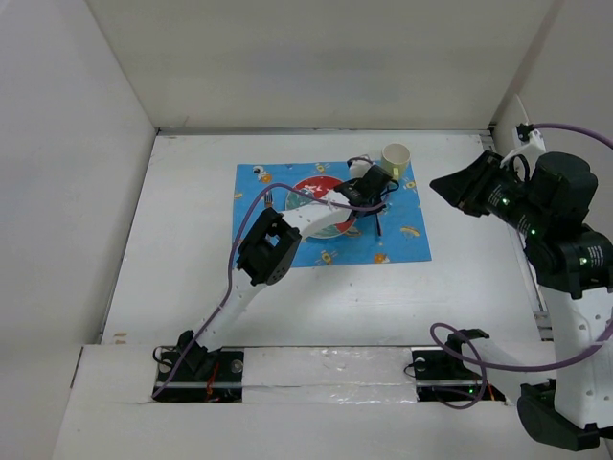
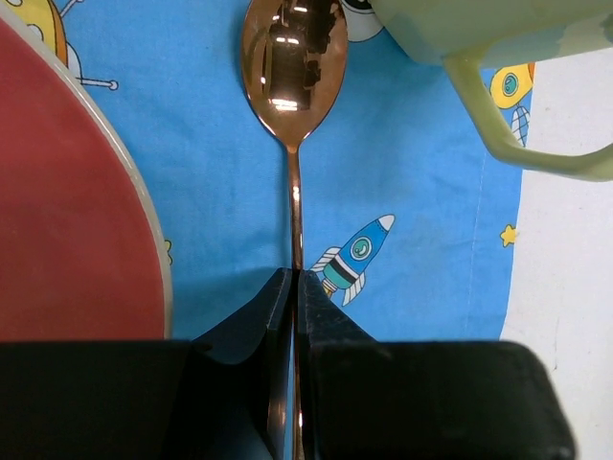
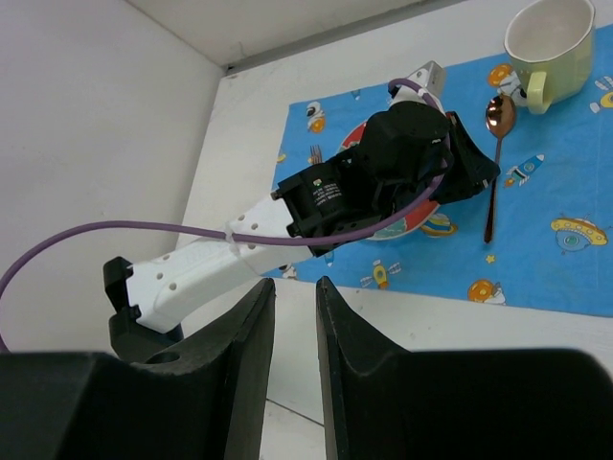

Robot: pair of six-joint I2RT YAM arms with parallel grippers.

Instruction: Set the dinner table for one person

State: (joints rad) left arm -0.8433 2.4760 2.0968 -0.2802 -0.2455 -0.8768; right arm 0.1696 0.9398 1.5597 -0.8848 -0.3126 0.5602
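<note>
A copper-coloured spoon (image 2: 293,57) lies lengthwise on the blue cartoon-print placemat (image 2: 421,192), between a red plate (image 2: 67,211) on its left and a pale green mug (image 2: 498,57) at its upper right. My left gripper (image 2: 294,278) is shut on the spoon's handle, low over the mat. In the top view the left gripper (image 1: 375,196) sits just right of the plate (image 1: 311,189) and below the mug (image 1: 395,156). My right gripper (image 3: 295,283) is open and empty, held high at the right side of the white dinner table (image 1: 192,287).
The placemat (image 1: 402,244) lies at the middle back of the table. White walls close the table at left, back and right. The left arm (image 3: 383,182) stretches diagonally over the plate. The right arm (image 1: 536,206) hangs above the table's right edge.
</note>
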